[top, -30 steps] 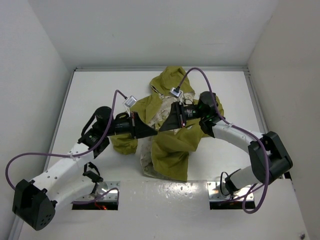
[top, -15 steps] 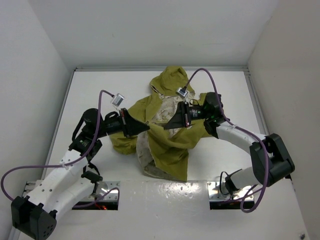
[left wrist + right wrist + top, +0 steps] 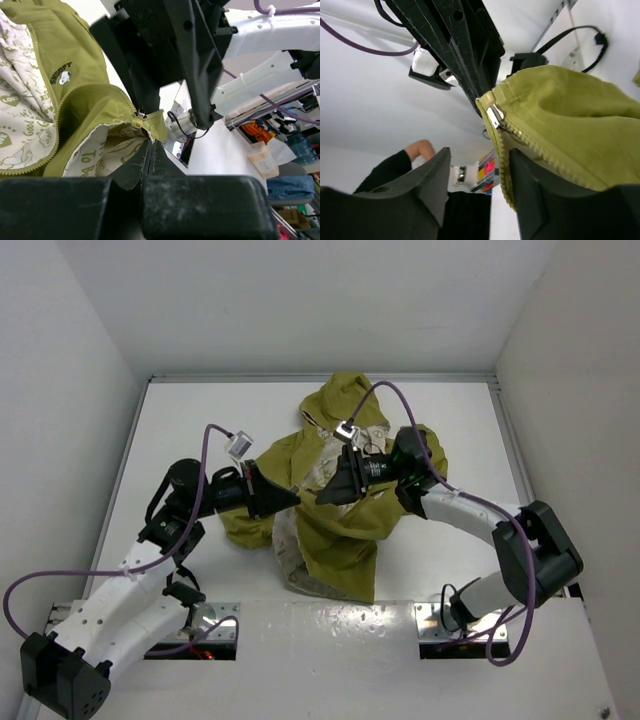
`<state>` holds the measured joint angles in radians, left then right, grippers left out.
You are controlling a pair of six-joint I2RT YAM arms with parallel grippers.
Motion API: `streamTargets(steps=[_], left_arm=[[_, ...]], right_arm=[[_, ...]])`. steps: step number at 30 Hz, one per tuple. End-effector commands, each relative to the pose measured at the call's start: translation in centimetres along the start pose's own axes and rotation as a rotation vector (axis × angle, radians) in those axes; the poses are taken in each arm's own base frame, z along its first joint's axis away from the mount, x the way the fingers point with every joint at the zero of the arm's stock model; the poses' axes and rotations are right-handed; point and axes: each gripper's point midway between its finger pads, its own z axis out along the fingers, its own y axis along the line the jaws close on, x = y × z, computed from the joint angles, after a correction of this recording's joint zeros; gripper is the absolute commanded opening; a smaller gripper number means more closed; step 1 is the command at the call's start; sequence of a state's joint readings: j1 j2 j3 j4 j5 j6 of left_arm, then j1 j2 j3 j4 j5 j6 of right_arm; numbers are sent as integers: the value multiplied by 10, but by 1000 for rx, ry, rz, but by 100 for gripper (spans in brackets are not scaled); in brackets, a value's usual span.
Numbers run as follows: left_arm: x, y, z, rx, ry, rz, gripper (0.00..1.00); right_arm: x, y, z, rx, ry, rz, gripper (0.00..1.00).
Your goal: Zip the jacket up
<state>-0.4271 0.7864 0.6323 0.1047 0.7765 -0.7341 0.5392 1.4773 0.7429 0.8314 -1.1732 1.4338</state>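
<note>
Olive-green jacket (image 3: 340, 535) lies crumpled on the table (image 3: 200, 420), front unzipped, cream lining showing. Risk, as I judge it: the zipper slider (image 3: 494, 116) sits just beyond the right gripper (image 3: 479, 160), whose fingers stand apart and hold nothing. Closing from here could catch fabric or teeth beside the slider, and it would not travel. Left gripper (image 3: 151, 150) is clamped on the hem just below the slider; a slip there loses tension.

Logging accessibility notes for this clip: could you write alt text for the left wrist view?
The left gripper, jaws shut, pinches the hem corner of an olive-green jacket at its zipper end. The right gripper hangs just above; cream printed lining shows inside.
</note>
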Motion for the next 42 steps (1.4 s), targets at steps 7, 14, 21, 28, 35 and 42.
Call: streamTargets(steps=[7, 14, 21, 28, 35, 42], left_arm=[[-7, -9, -2, 28, -44, 87, 0], [-7, -13, -3, 39, -44, 104, 0], [-3, -9, -4, 22, -40, 102, 0], [-3, 1, -3, -19, -54, 98, 0], [-3, 3, -2, -20, -54, 107, 0], [-2, 11, -1, -56, -53, 96, 0]], right_arm=[[-19, 10, 18, -16, -49, 104, 54], [-39, 8, 23, -23, -80, 119, 46], [-49, 18, 22, -44, -97, 82, 30], [-40, 28, 24, -69, -67, 47, 22], [-42, 34, 24, -82, -66, 28, 16], [-41, 42, 25, -100, -57, -7, 6]])
